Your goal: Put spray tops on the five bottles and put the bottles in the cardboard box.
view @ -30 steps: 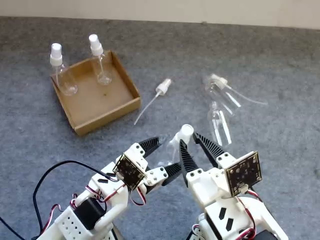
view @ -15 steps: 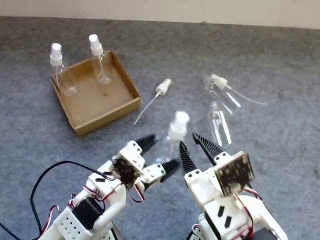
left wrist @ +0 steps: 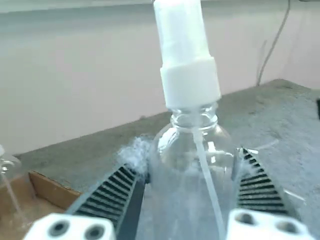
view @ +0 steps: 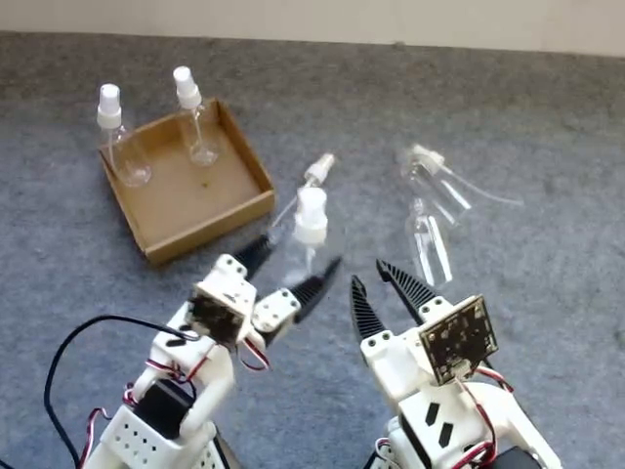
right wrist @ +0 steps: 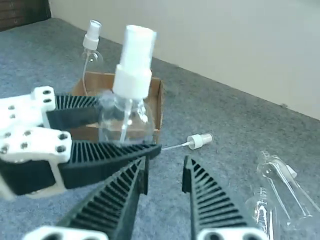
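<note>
Item: capped spray bottle, upright, long axis vertical.
Held by: L gripper, jaws clamped on glass body.
R gripper: partly open, empty, at bottle's 4 o'clock.
Dest.: cardboard box, near, 10 o'clock from bottle; L arm nearer.

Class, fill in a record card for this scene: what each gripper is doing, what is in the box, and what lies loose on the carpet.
Left gripper: shut on a capped bottle, held upright
Right gripper: open, empty, beside the held bottle
Box: two capped bottles, standing
Loose spray top: on the carpet near the box
Lying bottles: two on the carpet; another top at one's neck, cannot tell if seated
Left to box: three bottles
</note>
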Available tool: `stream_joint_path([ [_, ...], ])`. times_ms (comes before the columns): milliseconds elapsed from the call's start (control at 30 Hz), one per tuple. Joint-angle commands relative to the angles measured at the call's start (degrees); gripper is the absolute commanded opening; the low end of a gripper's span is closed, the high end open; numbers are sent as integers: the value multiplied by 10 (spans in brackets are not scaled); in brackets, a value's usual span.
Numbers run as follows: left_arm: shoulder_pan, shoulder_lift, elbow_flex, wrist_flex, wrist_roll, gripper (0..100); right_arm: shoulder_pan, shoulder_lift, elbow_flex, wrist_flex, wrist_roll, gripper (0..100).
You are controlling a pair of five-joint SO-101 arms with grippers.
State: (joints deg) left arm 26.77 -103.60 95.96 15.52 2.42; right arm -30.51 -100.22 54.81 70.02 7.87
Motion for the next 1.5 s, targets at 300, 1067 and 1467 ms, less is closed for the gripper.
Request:
stream_joint_path([
  [300, -113, -10, -5, -85, 4, 154, -7, 0, 204, -175, 7, 4],
  [1067, 46, -9, 11, -90, 4, 154, -121, 0, 317, -282, 6, 8],
  [1467, 84, -9, 11, -55, 4, 154, -16, 0, 319, -282, 6, 8],
])
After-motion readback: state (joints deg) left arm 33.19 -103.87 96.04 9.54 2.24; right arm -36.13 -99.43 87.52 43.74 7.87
